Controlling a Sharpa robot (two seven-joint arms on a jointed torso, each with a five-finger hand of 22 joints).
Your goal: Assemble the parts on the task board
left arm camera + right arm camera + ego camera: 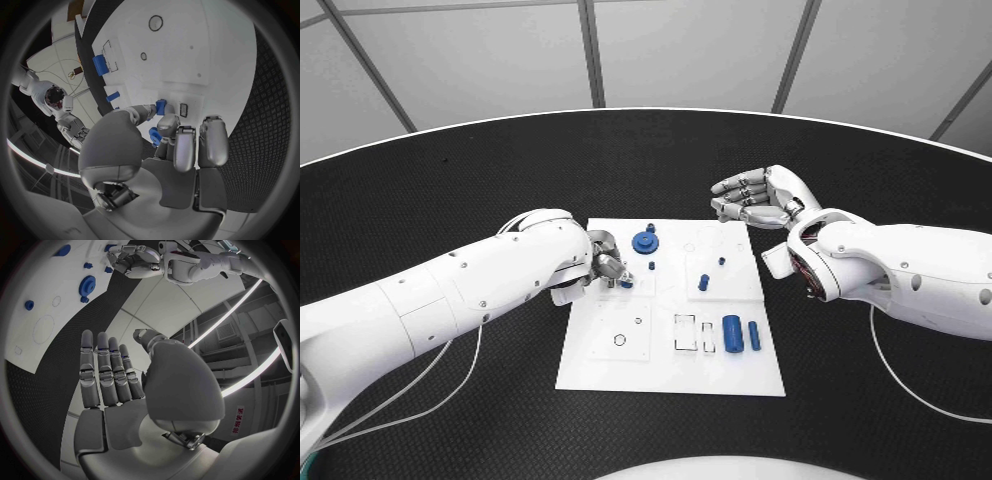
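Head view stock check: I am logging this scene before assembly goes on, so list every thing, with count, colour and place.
Table: one, black, round-edged, under everything.
Task board: one, white, mid-table, with outlined slots at its near end.
Gear: one, blue, at the board's far end, with a small blue peg beyond it.
Cylinders: two, blue, one thick and one thin, side by side near the board's right edge.
Small parts: three, blue, mid-board.
Small piece: one, blue, at the left hand's fingertips on the board.
Left robot hand: silver, over the board's left edge.
Right robot hand: silver, empty, beyond the board's far right corner.
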